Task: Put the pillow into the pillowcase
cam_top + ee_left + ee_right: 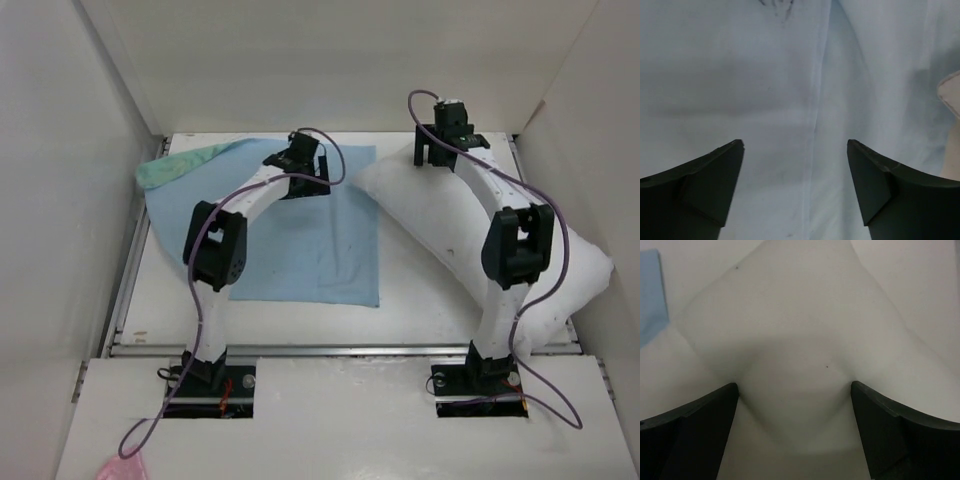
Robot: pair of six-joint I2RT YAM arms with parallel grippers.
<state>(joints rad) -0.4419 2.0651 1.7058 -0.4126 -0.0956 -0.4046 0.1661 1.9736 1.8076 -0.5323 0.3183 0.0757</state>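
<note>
**Pillow Lies Right of Its Case, Both Claws Open**

On the tabletop (400, 305), the pillowcase (300, 250) lies flat at left, pale blue up. The left claw (300, 160) hovers over its far part, jaws apart and empty. Just right, the pillow (410, 210) runs diagonally, far-centre to near-right. The right claw (795, 387), the farther one, straddles its far corner, jaws spread wide, not clamped.
</note>
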